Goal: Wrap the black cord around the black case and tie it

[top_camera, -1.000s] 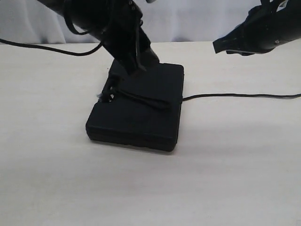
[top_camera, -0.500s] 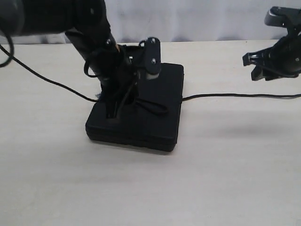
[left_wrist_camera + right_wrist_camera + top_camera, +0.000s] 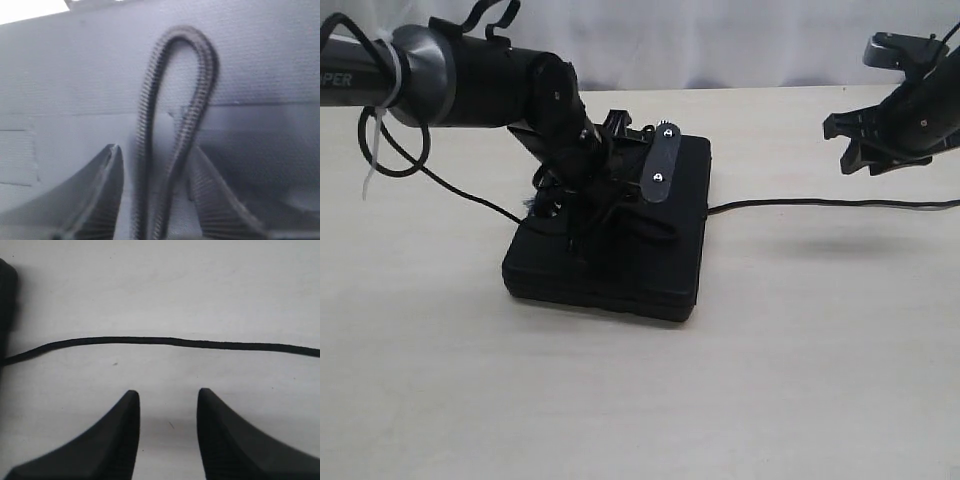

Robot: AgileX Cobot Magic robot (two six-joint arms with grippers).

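Slippage is risked: black cord (image 3: 146,125) is only straddled by the spread left end effector (image 3: 155,149); right end effector (image 3: 166,391) likewise spread.

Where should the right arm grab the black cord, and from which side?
Grip the straight run of the black cord lying flat on the table, clear of the black case. Bring the right gripper straight down, open jaws straddling it crosswise.

Seemingly a robot test lab; bare pale table (image 3: 820,380), white curtain (image 3: 720,40) behind.
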